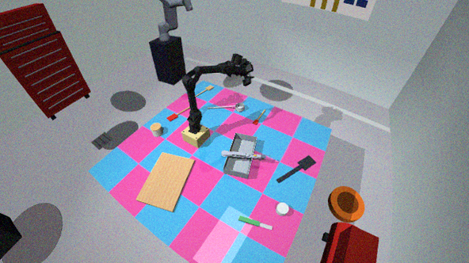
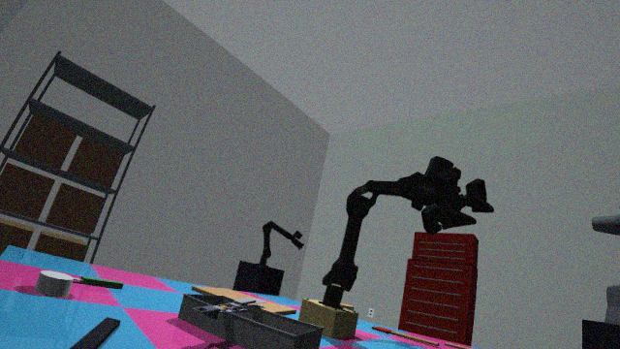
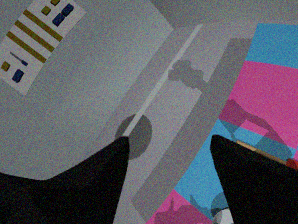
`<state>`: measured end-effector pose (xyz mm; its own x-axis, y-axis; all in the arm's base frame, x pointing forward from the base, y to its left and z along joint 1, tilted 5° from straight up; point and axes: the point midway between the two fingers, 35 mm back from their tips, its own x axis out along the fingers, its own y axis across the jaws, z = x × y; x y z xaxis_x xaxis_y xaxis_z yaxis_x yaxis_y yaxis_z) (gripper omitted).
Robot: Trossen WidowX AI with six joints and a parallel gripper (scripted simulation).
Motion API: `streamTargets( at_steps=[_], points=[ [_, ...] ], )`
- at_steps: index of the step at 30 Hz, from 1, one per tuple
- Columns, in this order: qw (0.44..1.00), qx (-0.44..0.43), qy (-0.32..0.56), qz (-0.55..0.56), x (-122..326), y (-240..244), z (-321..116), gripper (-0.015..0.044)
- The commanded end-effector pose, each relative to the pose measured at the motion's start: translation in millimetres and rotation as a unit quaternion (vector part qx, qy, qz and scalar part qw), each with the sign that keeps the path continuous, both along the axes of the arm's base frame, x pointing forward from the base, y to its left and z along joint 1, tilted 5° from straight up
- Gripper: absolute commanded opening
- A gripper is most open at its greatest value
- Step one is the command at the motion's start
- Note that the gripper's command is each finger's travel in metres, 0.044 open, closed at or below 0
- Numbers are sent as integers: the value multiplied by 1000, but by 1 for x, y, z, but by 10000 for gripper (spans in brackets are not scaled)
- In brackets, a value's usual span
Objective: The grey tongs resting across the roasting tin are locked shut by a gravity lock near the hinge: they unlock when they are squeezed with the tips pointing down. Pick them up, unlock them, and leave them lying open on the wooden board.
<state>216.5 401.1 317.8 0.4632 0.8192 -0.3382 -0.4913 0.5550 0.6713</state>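
The grey tongs (image 1: 237, 154) (image 2: 227, 307) lie across the roasting tin (image 1: 236, 173) (image 2: 276, 331), resting on its long rims. Their arms look close together; the lock is too small to make out. The wooden board (image 1: 167, 181) (image 2: 279, 308) lies flat to the left of the tin in the top view. My gripper (image 1: 250, 76) (image 2: 484, 216) (image 3: 170, 143) is open and empty, high above the mat and well away from the tongs. In the wrist view neither tongs, tin nor board shows.
A black spatula (image 1: 296, 169) (image 2: 96, 334), a white round tub (image 1: 282, 209) (image 2: 54, 284) and a green-handled tool (image 1: 249, 220) (image 2: 102, 282) lie beyond the tin. A ladle (image 1: 239, 107), a small red-tipped tool (image 1: 259, 116) (image 3: 255, 148) and a wooden cylinder (image 1: 157, 129) are near the arm's base.
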Motion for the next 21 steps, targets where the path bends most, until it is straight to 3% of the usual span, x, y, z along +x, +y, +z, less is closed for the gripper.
streamTargets(
  at_steps=[1,12,21],
  points=[
    [996,-70,-12,-49,44,-22,-32,260],
    [928,-345,-6,-142,155,-137,-143,260],
    [827,-542,70,-130,190,-264,-220,260]
  ],
)
